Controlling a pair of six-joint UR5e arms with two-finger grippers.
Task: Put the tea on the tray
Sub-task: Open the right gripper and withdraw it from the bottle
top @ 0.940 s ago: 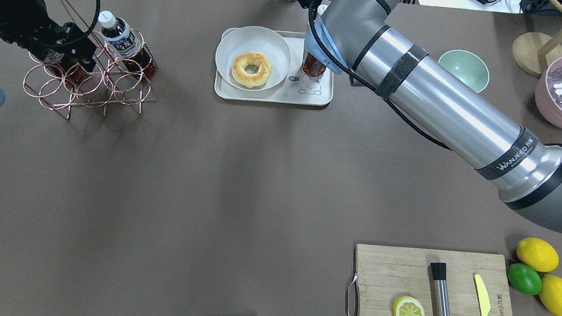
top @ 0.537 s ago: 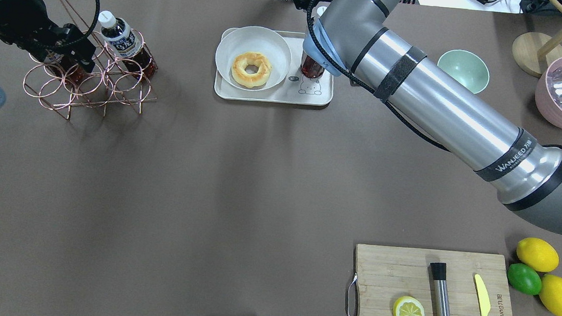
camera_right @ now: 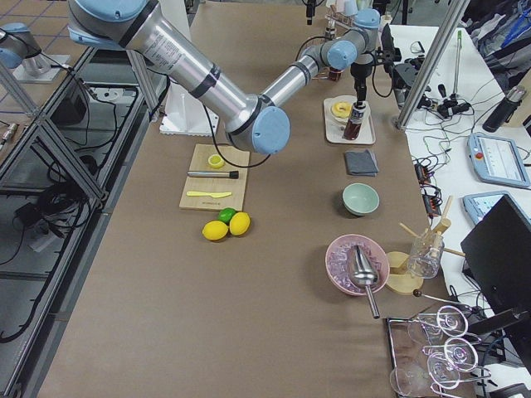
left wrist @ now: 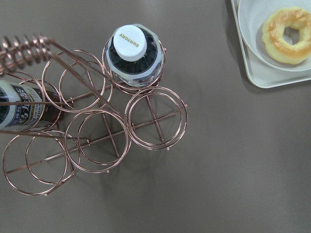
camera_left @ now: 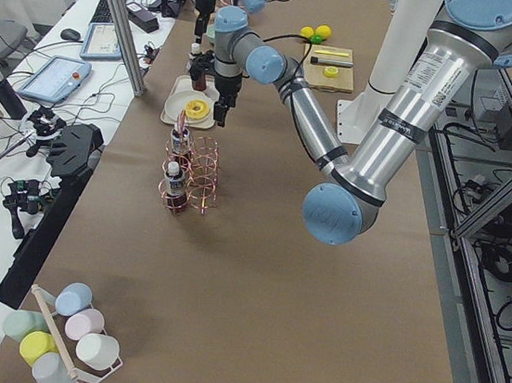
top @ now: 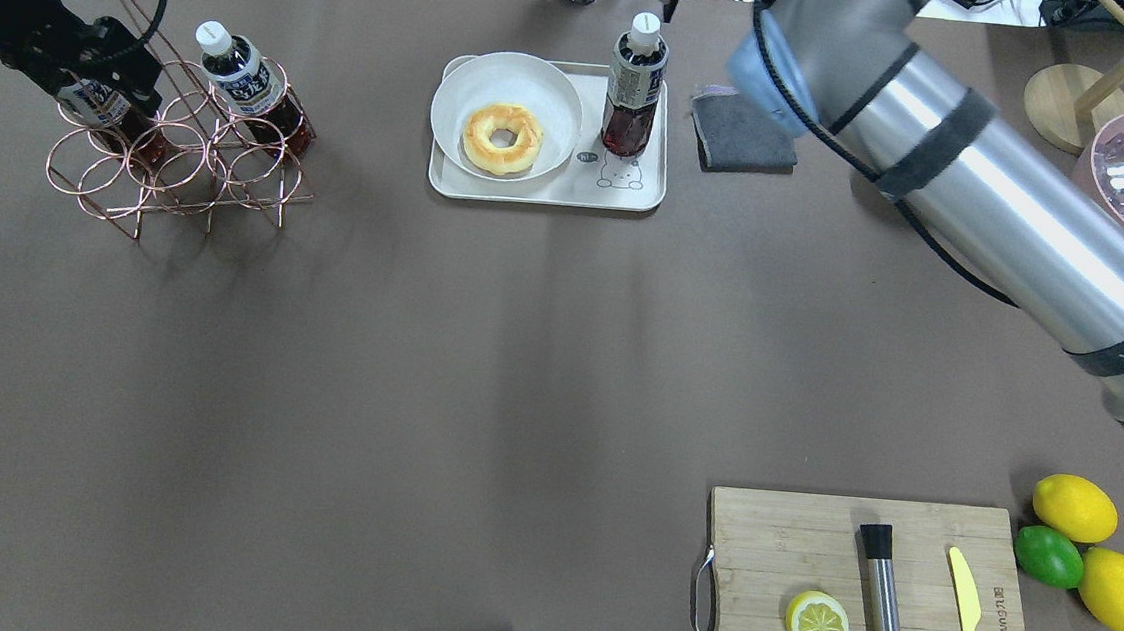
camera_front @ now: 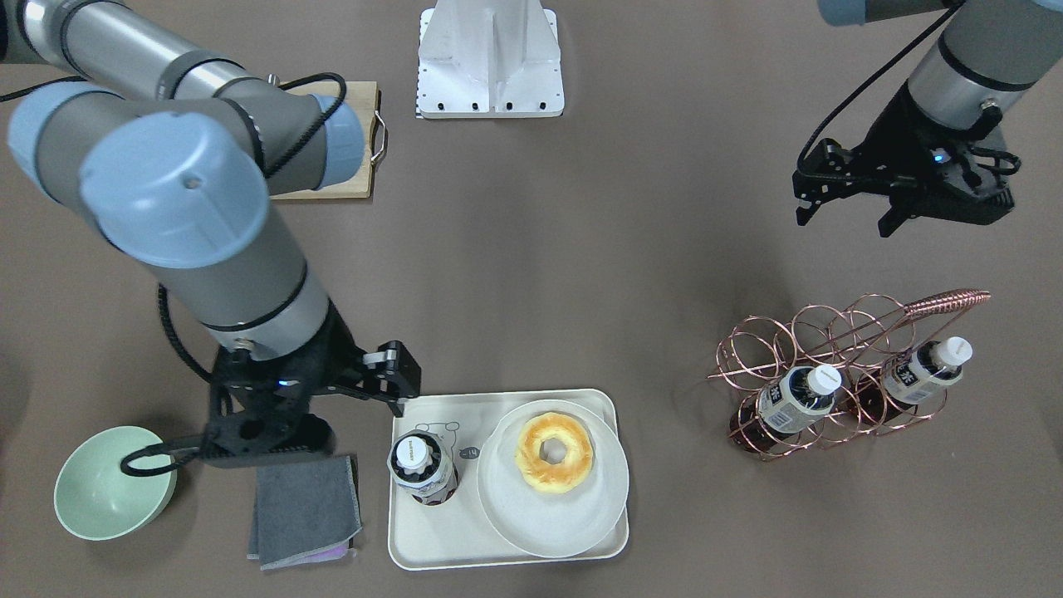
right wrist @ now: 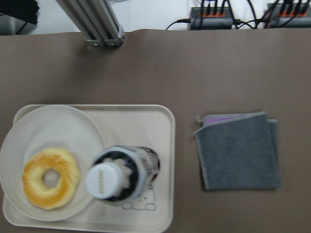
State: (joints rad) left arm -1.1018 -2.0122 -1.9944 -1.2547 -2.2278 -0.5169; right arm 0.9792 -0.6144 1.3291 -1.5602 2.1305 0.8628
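Well, your right gripper [camera_front: 320, 409] has its fingers spread wide and holds nothing, just beside the tray [top: 542, 192]. The tea [top: 633, 90] stands upright on the tray, by the middle of the counter's far edge. Your left gripper [camera_front: 843, 220] is spread and empty too, near the far left corner.

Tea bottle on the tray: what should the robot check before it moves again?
1. The tea stands upright inside the rim of the tray: ok.
2. The right end effector is open and off the tea: ok.
3. The tea is apart from the plate with the donut: ok.
4. The left end effector is open, holding nothing: ok.
5. The tea's base sits flat: ok.
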